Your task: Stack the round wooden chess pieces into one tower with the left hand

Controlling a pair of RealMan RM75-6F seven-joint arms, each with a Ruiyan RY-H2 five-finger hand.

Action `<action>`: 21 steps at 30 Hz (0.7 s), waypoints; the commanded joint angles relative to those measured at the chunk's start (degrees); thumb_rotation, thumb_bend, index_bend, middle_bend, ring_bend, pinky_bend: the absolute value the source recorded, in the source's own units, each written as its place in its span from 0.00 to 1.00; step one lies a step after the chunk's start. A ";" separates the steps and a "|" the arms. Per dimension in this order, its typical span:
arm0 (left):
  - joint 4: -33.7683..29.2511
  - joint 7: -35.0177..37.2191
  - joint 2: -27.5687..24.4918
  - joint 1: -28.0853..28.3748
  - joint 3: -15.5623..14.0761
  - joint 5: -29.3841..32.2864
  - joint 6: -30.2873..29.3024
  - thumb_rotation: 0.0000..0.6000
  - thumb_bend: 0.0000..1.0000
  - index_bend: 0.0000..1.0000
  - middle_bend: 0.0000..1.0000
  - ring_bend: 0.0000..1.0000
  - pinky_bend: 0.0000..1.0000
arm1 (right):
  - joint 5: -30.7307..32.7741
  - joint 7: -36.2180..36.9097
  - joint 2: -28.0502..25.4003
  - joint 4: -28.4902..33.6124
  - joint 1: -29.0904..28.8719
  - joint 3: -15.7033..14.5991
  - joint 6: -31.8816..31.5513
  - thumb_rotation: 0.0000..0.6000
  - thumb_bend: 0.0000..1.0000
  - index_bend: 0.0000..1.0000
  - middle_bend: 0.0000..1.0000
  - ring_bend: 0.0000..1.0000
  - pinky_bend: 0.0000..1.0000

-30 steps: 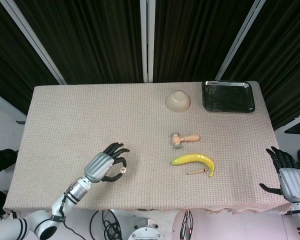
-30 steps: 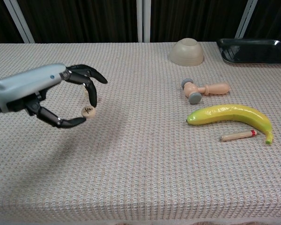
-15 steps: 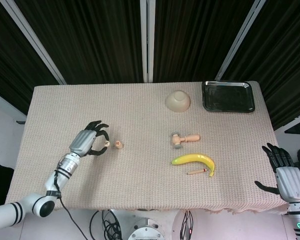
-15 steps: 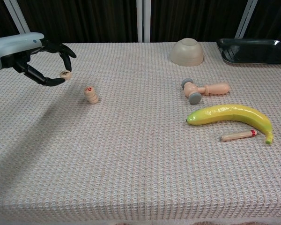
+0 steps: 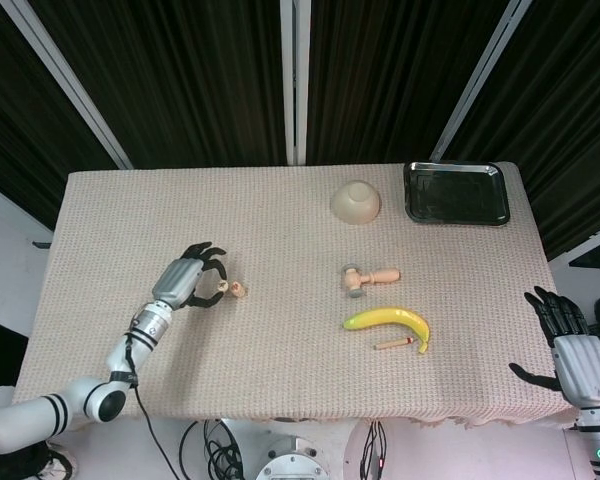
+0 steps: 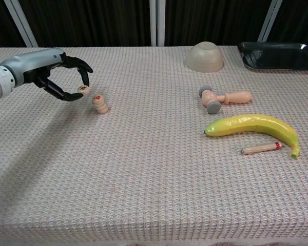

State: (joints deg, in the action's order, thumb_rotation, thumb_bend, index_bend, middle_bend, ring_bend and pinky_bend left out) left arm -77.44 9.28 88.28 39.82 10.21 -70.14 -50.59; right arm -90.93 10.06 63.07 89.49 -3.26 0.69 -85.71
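The left hand (image 6: 61,77) sits in the upper left of the chest view, pinching a round wooden chess piece (image 6: 83,90) between thumb and a fingertip, with the other fingers curled over it. Half a second ago this hand was higher and further left in the frame, well apart from the tower; now it has dropped and come rightward, so the held piece hangs just beside and slightly above the small tower of chess pieces (image 6: 99,103), not touching it. The tower stands upright on the woven surface (image 6: 143,179), with a red mark on its top face, in the same spot as before.

In the head view the left hand (image 5: 185,284) lies left of centre, and the tower (image 5: 237,290) is just to its right.

The right hand (image 5: 568,345) is at the lower right edge of the head view, fingers spread and holding nothing, unchanged.

The bowl (image 6: 205,57), dark tray (image 6: 277,55), wooden mallet (image 6: 223,98), banana (image 6: 251,125) and small stick (image 6: 262,148) have not moved.
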 commanded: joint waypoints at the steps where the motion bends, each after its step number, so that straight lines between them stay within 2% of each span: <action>1: 0.19 0.53 0.62 0.44 0.37 -0.14 0.31 1.00 0.32 0.49 0.15 0.00 0.00 | 0.05 -0.04 0.09 -0.11 0.02 -0.10 0.12 1.00 0.01 0.00 0.00 0.00 0.00; 21: 5.91 4.76 4.89 1.80 0.06 -3.12 0.74 1.00 0.32 0.50 0.16 0.00 0.00 | 1.95 1.62 0.48 -2.12 0.01 0.25 1.21 1.00 0.01 0.00 0.00 0.00 0.00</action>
State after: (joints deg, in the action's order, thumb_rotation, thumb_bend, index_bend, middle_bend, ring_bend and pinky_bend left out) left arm -71.71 13.86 93.04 41.57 10.36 -73.14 -49.96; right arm -88.99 11.67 63.55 87.37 -3.26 0.94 -84.51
